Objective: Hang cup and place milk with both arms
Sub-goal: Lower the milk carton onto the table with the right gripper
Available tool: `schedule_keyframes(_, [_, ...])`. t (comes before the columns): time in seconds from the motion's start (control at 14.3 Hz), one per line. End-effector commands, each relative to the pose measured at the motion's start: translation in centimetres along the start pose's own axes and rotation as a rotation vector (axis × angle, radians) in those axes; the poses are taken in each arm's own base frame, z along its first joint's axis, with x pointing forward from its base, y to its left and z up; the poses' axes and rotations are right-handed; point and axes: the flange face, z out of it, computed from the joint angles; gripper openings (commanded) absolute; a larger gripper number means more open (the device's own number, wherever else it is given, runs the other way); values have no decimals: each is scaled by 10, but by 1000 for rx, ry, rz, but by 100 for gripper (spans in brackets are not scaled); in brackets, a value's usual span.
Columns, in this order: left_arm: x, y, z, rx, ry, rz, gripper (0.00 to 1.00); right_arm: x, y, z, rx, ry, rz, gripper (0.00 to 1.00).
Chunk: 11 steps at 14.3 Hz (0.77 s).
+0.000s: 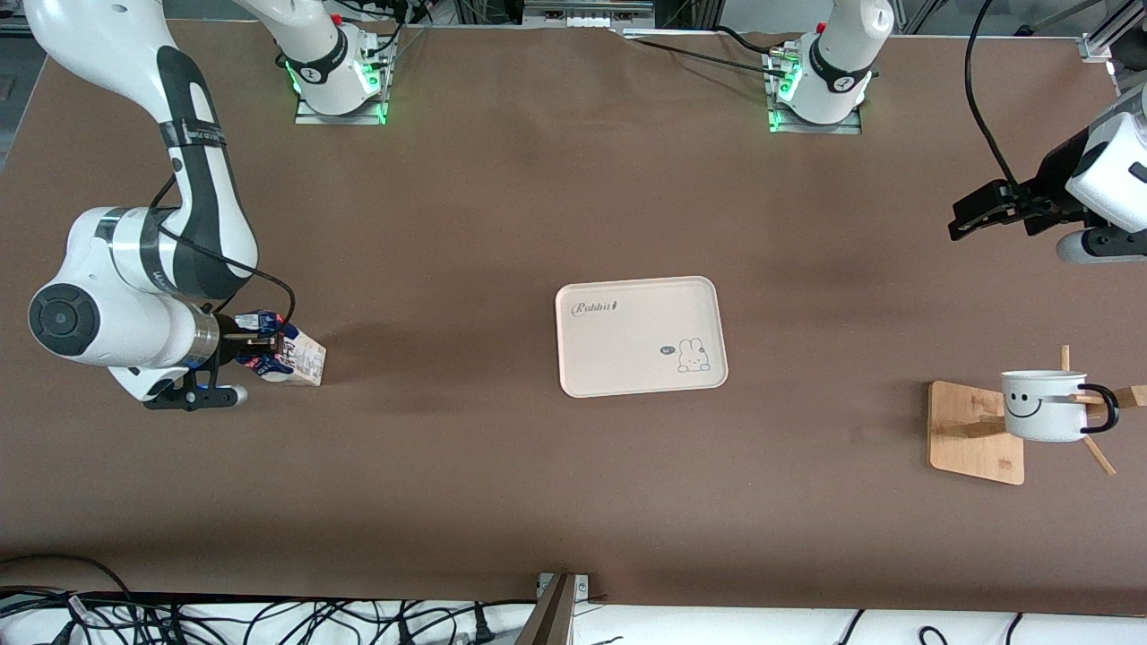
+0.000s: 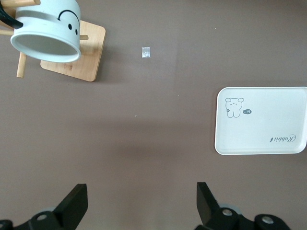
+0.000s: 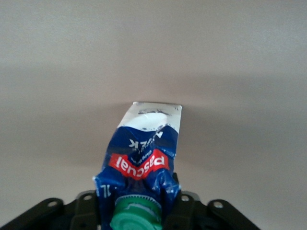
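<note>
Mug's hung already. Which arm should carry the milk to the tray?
Right. Its claw is shut on the crumpled dark-blue milk carton. The left claw hangs open above the table, away from the pale rabbit-print tray.

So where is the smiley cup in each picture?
Front view: the cup hangs on the wooden rack, toward the left arm's end.
Left wrist view: cup at the top corner, on the rack.
Right wrist view: not in it.
Shared landmark: the tray.
</note>
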Motion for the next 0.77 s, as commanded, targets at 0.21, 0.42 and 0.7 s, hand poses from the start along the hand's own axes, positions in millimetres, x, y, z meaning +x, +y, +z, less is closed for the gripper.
schedule_keyframes(0.21, [1,-1,-3,31,-3,2,100,-10,2,-10,31,1,3,100])
schedule_keyframes(0.42, [1,0,-3,67,2,9,100,-22,6,-43,43,3,10,100])
schedule_keyframes(0.7, [1,0,-3,67,2,8,100,-39,9,-126,42,20,-7,100])
